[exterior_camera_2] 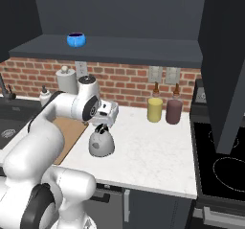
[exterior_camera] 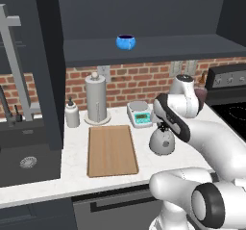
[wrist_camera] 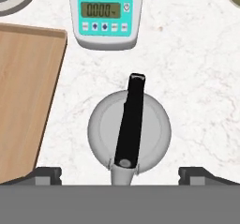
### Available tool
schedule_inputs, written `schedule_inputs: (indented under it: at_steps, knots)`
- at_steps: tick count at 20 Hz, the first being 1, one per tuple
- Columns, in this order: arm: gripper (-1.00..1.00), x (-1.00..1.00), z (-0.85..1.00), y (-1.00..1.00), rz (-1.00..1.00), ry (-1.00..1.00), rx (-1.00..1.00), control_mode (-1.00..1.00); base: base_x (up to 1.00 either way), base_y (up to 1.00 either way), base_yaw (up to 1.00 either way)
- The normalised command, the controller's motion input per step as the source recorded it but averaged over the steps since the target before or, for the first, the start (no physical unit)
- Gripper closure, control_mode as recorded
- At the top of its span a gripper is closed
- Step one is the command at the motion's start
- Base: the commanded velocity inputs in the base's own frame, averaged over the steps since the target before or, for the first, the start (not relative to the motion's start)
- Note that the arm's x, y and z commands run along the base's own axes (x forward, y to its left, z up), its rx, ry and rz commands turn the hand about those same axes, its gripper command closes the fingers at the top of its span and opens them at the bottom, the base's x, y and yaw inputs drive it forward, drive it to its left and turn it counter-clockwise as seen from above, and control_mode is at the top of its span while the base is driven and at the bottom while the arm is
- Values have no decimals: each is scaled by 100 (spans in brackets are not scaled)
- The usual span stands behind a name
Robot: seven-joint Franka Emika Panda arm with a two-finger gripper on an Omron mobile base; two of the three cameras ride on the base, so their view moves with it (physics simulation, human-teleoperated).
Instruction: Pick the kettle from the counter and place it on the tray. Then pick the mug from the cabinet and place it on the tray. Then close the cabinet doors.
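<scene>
The robot arm's jaws (wrist_camera: 120, 174) hang spread wide above the kettle (wrist_camera: 129, 133), one dark fingertip (wrist_camera: 47, 174) on each side of the grey dome and neither touching it in the hand view. The kettle's black arched handle (wrist_camera: 131, 122) runs lengthwise between the two tips, directly ahead of the jaws, and the pot sits upright on the white speckled desk (wrist_camera: 197, 78).

Seen from the left base camera, the kettle (exterior_camera: 161, 140) stands just below the wrist, on the desk (exterior_camera: 77, 142) and apart from the tray (exterior_camera: 111, 150). The light-brown board lies flat to the left of the jaws, and in the hand view its edge (wrist_camera: 23, 92) is near the kettle with a strip of bare stone between them. Beyond the jaws, a small digital scale (wrist_camera: 105, 15) with a teal face rests on the desk, close to the brick wall.

Farther left of the jaws stand a tall grey paper-towel cylinder (exterior_camera: 96, 100) and a soap dispenser (exterior_camera: 72, 113), with the dark sink (exterior_camera: 29, 161) past them. High above the jaws, the bright-blue mug (exterior_camera: 126, 42) sits on the shelf of the open cabinet (exterior_camera: 153, 48). From the right base camera the kettle (exterior_camera_2: 101, 143) sits beneath the hand, and to the right of the jaws a yellow canister (exterior_camera_2: 154, 109) and a dark one (exterior_camera_2: 173, 111) stand by the wall.
</scene>
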Motion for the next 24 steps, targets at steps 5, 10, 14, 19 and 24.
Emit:
schedule_inputs:
  at_steps: [5,10,14,19,24]
  knots:
    - [-100,17,-22,-8,0,2,0,-100,0,0,0]
    - [-100,5,-25,-8,0,0,0,-100,0,0,0]
    - [-100,1,-22,-1,0,0,0,-100,0,0,0]
    - [-100,-6,-15,0,0,0,-1,-100,0,0,0]
    - [-100,-9,-15,5,0,0,-4,-100,0,0,0]
